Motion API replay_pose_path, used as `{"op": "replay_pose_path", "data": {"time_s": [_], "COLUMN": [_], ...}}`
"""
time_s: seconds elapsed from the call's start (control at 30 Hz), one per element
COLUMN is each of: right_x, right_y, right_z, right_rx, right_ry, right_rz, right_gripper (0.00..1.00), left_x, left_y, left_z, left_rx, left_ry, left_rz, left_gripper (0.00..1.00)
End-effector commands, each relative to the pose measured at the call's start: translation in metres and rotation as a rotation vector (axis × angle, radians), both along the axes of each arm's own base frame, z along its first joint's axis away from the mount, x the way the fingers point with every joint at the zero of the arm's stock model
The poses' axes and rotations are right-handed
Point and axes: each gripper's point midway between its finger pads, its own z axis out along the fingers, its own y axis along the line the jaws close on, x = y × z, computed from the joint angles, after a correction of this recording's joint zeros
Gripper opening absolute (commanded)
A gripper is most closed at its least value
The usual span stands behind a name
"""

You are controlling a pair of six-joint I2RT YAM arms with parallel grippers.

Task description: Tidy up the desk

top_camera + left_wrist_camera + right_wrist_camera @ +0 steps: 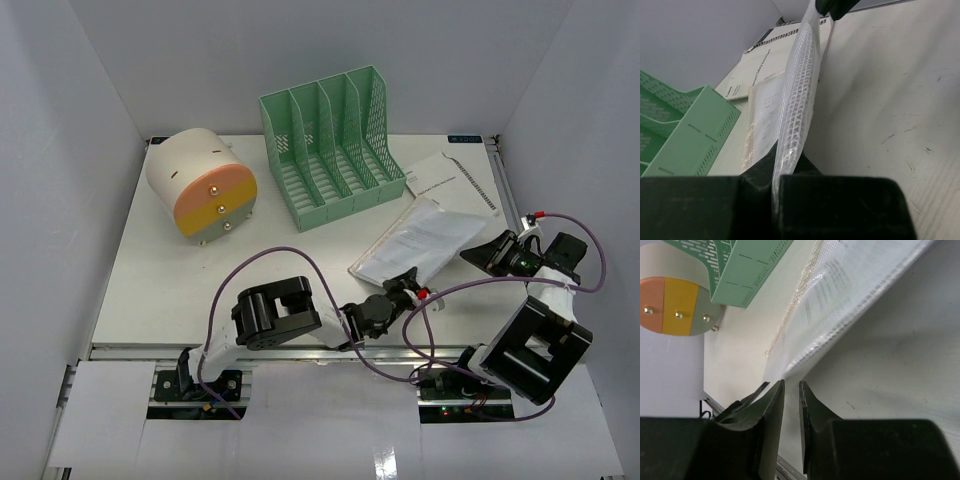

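The left pincer [776, 172] clamps the mesh sleeve [800, 90] on edge, likely lifting it off the counter [890, 100] for filing; the right pincer [791, 390] stands slightly parted, gripping nothing, sleeve just ahead.

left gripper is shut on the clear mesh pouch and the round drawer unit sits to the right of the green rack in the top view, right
Not quite. The top external view shows the round drawer unit to the left of the green rack, not to the right. The rest holds: the left gripper is shut on the clear mesh pouch, as the left wrist view shows.
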Motion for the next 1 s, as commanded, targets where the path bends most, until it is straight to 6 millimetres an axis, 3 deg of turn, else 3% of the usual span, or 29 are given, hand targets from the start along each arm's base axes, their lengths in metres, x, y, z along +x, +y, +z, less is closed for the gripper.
{"op": "replay_pose_path", "data": {"time_s": [0.0, 0.03, 0.1, 0.17, 0.3, 0.33, 0.47, 0.53, 0.63, 0.73, 0.87, 0.97], "right_x": [0.004, 0.004, 0.005, 0.008, 0.011, 0.011, -0.011, -0.032, -0.058, -0.062, -0.055, -0.053], "right_y": [-0.005, -0.006, -0.008, -0.016, -0.026, -0.027, 0.011, 0.039, 0.077, 0.095, 0.108, 0.121], "right_z": [0.032, 0.038, 0.045, 0.054, 0.067, 0.069, 0.08, 0.081, 0.07, 0.079, 0.11, 0.13], "right_rx": [-0.193, -0.237, -0.295, -0.419, -0.631, -0.693, -0.664, -0.618, -0.729, -0.632, -0.381, -0.177], "right_ry": [-0.2, -0.242, -0.289, -0.355, -0.488, -0.544, -0.809, -0.969, -1.177, -1.21, -1.172, -1.099], "right_rz": [0.121, 0.148, 0.175, 0.201, 0.236, 0.268, 0.406, 0.484, 0.707, 0.717, 0.636, 0.638], "right_gripper": [0.78, 0.93, 0.9, 0.9, 0.9, 0.9, 0.9, 0.9, 0.9, 0.9, 0.94, 0.96], "left_x": [-0.004, -0.007, -0.012, -0.018, -0.023, -0.014, -0.017, -0.021, -0.022, -0.016, -0.011, -0.013], "left_y": [0.029, 0.034, 0.041, 0.059, 0.09, 0.099, 0.135, 0.146, 0.161, 0.183, 0.216, 0.221], "left_z": [0.081, 0.087, 0.095, 0.098, 0.141, 0.14, 0.175, 0.191, 0.202, 0.216, 0.238, 0.255], "left_rx": [-0.268, -0.288, -0.322, -0.344, -0.516, -0.561, -0.682, -0.696, -0.668, -0.699, -0.799, -0.787], "left_ry": [0.084, 0.116, 0.171, 0.303, 0.538, 0.611, 0.721, 0.746, 0.786, 0.759, 0.674, 0.619], "left_rz": [0.045, 0.038, 0.021, 0.007, -0.098, -0.089, -0.192, -0.242, -0.283, -0.244, -0.221, -0.277], "left_gripper": [0.0, 0.0, 0.0, 0.0, 0.0, 0.0, 0.0, 0.0, 0.0, 0.0, 0.0, 0.0]}}
